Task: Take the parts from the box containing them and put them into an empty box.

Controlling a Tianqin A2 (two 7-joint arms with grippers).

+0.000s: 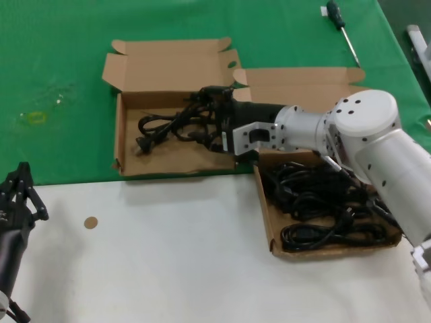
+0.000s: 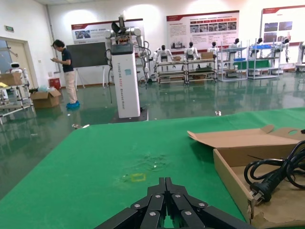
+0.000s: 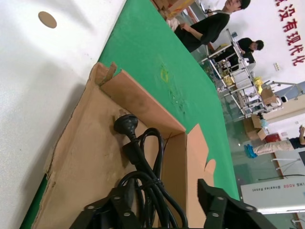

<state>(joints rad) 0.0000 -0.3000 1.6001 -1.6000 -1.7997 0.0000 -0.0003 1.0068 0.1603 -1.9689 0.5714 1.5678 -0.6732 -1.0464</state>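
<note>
The smaller cardboard box (image 1: 120,134) lies open on the green cloth, left of the larger box (image 1: 266,208). One black power cord bundle (image 1: 161,128) rests on its floor. My right gripper (image 1: 205,111) reaches across into this box and stands open, its fingers on either side of the cord's loops (image 3: 143,152); the plug (image 3: 126,125) lies beyond them. The larger box holds several more black cords (image 1: 316,202). My left gripper (image 1: 20,182) is parked at the near left, shut and empty (image 2: 166,181), with the smaller box's wall (image 2: 228,176) to its side.
A black-handled screwdriver (image 1: 343,30) lies on the green cloth at the far right. A small brown disc (image 1: 90,222) sits on the white table surface in front of the boxes. A yellow mark (image 1: 34,118) shows on the cloth at the left.
</note>
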